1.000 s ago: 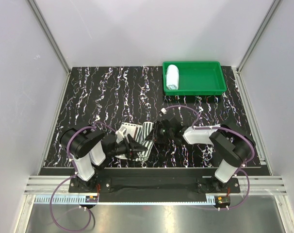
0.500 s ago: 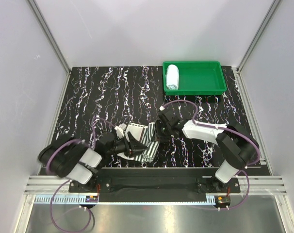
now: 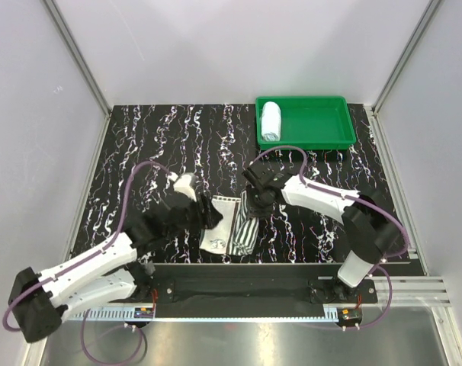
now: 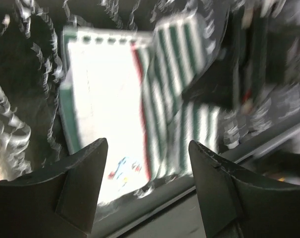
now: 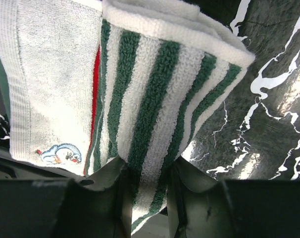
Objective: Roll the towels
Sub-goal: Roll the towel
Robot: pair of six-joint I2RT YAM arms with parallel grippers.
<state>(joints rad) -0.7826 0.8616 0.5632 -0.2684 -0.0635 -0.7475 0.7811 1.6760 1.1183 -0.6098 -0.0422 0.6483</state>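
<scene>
Worktop: black slab with white marble-like veining (image 3: 139, 152), lying flat between the walls.
Tray: green rectangular plastic tray with a raised rim (image 3: 319, 126), on the worktop's far right corner, long side along the back wall.
Walls: plain white panels (image 3: 216, 46) at the back and both sides.
Corner posts: silver aluminium bars (image 3: 76, 55) where the panels meet.
Front rail: ribbed silver aluminium strip (image 3: 421, 288) along the near edge.
Front sheet: shiny metal plate (image 3: 254, 339) below that rail.
</scene>
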